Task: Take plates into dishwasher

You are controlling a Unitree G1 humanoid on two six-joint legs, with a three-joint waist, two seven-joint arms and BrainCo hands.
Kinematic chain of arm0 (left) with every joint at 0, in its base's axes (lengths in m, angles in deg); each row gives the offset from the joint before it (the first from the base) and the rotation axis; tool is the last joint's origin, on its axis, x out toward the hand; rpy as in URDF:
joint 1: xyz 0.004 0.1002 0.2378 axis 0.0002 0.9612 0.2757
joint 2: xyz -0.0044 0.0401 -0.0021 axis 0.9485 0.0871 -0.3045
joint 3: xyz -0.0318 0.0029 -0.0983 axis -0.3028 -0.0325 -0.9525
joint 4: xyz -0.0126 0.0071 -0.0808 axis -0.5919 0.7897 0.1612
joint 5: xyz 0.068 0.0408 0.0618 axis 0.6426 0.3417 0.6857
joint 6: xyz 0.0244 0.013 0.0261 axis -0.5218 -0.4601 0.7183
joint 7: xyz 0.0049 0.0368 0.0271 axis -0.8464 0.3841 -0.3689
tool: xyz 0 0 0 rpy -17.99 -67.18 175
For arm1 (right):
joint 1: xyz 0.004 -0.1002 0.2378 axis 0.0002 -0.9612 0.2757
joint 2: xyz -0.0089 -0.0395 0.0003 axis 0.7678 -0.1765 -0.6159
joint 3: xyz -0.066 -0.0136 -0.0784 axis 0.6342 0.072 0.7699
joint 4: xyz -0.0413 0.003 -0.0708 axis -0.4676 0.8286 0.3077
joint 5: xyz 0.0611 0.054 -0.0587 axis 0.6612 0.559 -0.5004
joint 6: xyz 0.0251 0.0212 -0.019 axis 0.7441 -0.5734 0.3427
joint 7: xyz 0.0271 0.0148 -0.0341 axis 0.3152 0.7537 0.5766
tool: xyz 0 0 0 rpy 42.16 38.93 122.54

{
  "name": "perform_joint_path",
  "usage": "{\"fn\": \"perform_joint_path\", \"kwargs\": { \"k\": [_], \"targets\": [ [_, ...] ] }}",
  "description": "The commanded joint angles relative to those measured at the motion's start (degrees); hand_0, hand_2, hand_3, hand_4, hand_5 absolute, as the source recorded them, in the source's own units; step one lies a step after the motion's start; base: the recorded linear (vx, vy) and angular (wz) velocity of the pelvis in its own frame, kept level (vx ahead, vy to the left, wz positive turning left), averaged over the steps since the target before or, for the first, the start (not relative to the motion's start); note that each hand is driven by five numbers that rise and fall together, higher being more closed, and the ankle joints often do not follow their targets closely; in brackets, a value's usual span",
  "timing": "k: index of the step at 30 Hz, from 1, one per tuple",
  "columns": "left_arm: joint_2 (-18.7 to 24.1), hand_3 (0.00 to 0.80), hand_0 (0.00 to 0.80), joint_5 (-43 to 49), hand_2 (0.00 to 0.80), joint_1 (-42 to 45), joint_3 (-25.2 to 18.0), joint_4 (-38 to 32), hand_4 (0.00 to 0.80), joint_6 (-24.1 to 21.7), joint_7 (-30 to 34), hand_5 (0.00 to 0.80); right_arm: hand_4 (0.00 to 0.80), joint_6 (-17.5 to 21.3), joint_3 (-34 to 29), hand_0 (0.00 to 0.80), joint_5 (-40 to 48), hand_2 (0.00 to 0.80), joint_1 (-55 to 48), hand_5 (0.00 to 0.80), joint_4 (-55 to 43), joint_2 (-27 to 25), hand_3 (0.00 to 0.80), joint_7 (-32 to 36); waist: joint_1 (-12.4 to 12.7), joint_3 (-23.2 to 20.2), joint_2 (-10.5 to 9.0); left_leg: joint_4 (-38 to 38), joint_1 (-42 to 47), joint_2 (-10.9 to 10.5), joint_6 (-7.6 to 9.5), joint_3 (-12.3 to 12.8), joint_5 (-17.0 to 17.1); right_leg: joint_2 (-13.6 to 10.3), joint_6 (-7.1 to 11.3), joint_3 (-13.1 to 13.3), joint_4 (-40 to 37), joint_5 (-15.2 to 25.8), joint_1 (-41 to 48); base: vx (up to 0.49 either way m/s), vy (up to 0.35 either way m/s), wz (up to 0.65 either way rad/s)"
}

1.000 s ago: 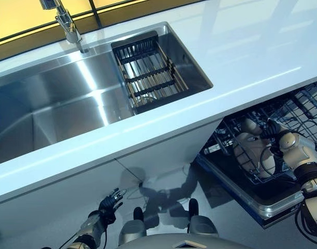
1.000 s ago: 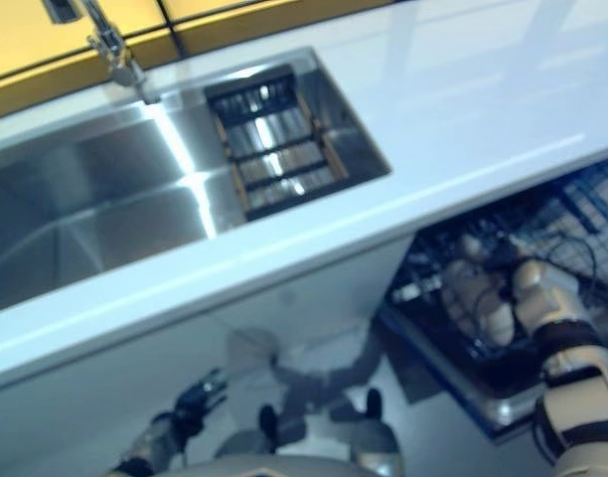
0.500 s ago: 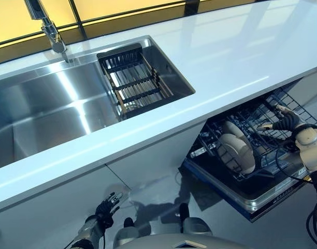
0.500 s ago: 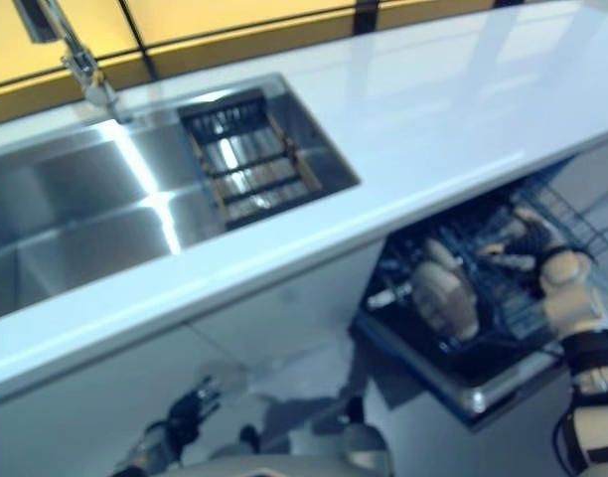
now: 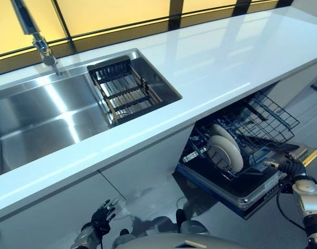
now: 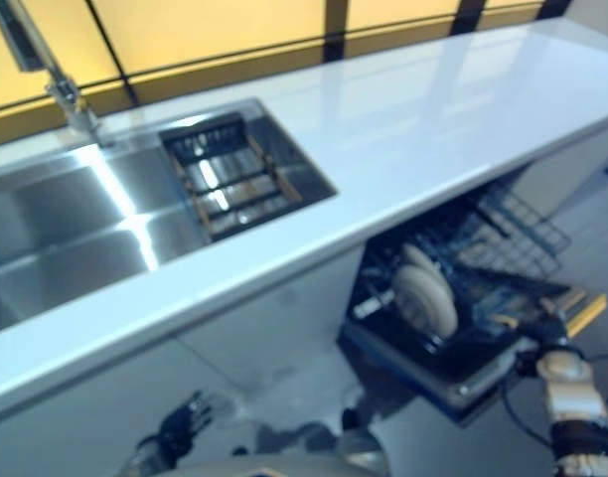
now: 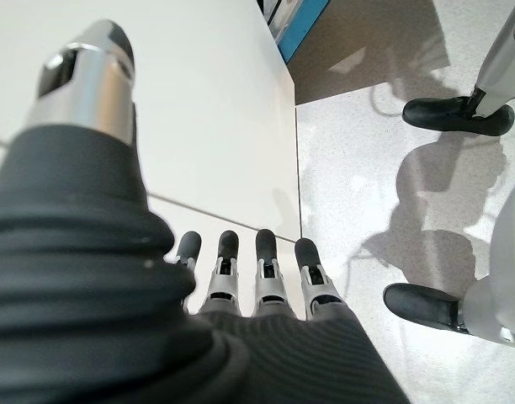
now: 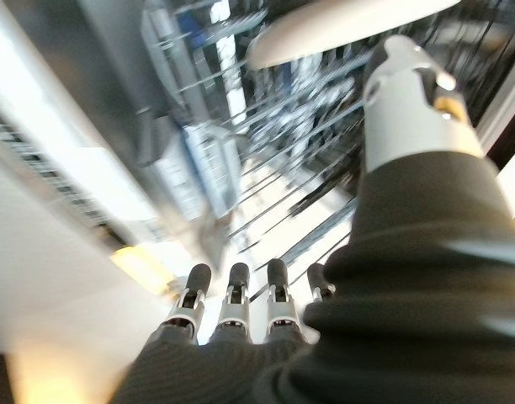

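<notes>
Two pale plates [image 5: 227,152] stand upright, one behind the other, in the dark wire rack [image 5: 264,116] pulled out over the open dishwasher door [image 5: 249,189] under the counter. My right hand [image 5: 289,167] hovers at the door's front right corner, clear of the rack, open and empty. In its wrist view its fingers [image 8: 232,295] are straight, with a plate's rim [image 8: 342,25] and the rack wires beyond them. Low by the white cabinet front hangs my left hand [image 5: 100,222], open and holding nothing, its fingers [image 7: 259,273] pointing at the floor.
A white counter [image 5: 226,62] runs across above the dishwasher. Set into it at the left is a steel sink [image 5: 39,119] with a wire drainer [image 5: 122,91] and a faucet [image 5: 37,39]. Grey floor lies below the door.
My right hand has drawn back out of the rack to the door's front right corner, leaving the plates standing there. The camera has also shifted. The left hand stays low.
</notes>
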Motion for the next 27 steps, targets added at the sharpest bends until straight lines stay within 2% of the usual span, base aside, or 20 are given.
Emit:
{"fn": "perform_joint_path", "kwargs": {
  "k": [1, 10, 19, 24, 25, 26, 27],
  "targets": [
    [2.2, 0.000, 0.000, 0.9, 0.000, -3.2, -0.9, 2.7, 0.000, -1.7, 0.1, 0.000, 0.000, 4.0, -3.4, 0.000, 5.3, 0.000, 3.9, 0.000, 3.8, 0.7, 0.000, -4.1, 0.0, 0.4, -2.46, 0.2, 0.5, -1.0, 4.28, -1.1, -1.2, -0.3, 0.95, 0.8, 0.1, 0.9, 1.4, 0.017, -0.037, -0.11],
    [3.6, 0.000, 0.000, 1.7, 0.000, -3.9, 0.3, 5.2, 0.000, -2.5, 1.6, 0.000, 0.000, 6.1, -7.2, 0.000, 12.1, 0.000, 4.4, 0.000, 22.1, 2.7, 0.000, -4.6, 0.0, 0.5, -1.34, 0.2, 0.7, -0.6, 4.21, -0.6, -1.2, 0.0, 0.99, 0.9, 0.1, 0.9, 1.1, 0.009, -0.052, -0.05],
    [4.7, 0.000, 0.000, 3.2, 0.000, -4.5, 0.9, 5.3, 0.000, -2.3, 2.5, 0.000, 0.000, 7.5, -7.4, 0.000, 17.9, 0.000, 4.5, 0.000, 27.3, 3.0, 0.000, 0.8, -0.2, 1.4, -0.04, 0.2, 0.4, -0.4, 3.90, -0.9, -1.2, -0.1, 0.96, 0.6, 0.1, 0.8, 0.4, -0.017, -0.071, -0.03],
    [5.1, 0.000, 0.000, 2.3, 0.000, -6.0, 1.6, 3.7, 0.000, -1.8, 2.5, 0.000, 0.000, 9.7, -7.0, 0.000, 24.4, 0.000, 6.3, 0.000, 30.6, 4.0, 0.000, 4.3, -0.5, 3.3, 2.28, 0.2, -1.2, -0.4, 3.69, -1.8, -0.8, -0.5, 0.73, 0.5, 0.8, 0.7, -1.6, -0.122, -0.061, -0.01],
    [5.2, 0.000, 0.000, 1.7, 0.000, -6.8, 2.0, 3.4, 0.000, -1.7, 2.6, 0.000, 0.000, 10.2, -7.0, 0.000, 26.7, 0.000, 7.5, 0.000, 31.7, 3.8, 0.000, 5.1, -0.7, 4.3, 3.36, 0.2, -1.8, -0.6, 3.65, -2.2, -0.6, -0.8, 0.60, 0.3, 1.4, 0.5, -2.2, -0.117, -0.013, 0.00],
    [5.2, 0.000, 0.000, 1.7, 0.000, -6.8, 2.0, 3.4, 0.000, -1.7, 2.7, 0.000, 0.000, 10.3, -7.0, 0.000, 26.8, 0.000, 7.6, 0.000, 31.8, 3.7, 0.000, 5.3, -0.8, 4.4, 3.46, 0.2, -1.8, -0.6, 3.64, -2.3, -0.6, -0.9, 0.59, 0.3, 1.4, 0.5, -2.3, -0.184, 0.033, 0.00],
    [5.1, 0.000, 0.000, 1.2, 0.000, -7.4, 2.5, 3.4, 0.000, -1.8, 3.3, 0.000, 0.000, 10.7, -7.3, 0.000, 28.2, 0.000, 8.4, 0.000, 32.4, 3.0, 0.000, 6.0, -1.1, 5.7, 5.03, 0.2, -2.3, -0.9, 3.58, -2.7, -0.3, -1.3, 0.40, 0.2, 3.1, -0.3, -3.4, -0.147, 0.067, 0.03]
  ]
}}
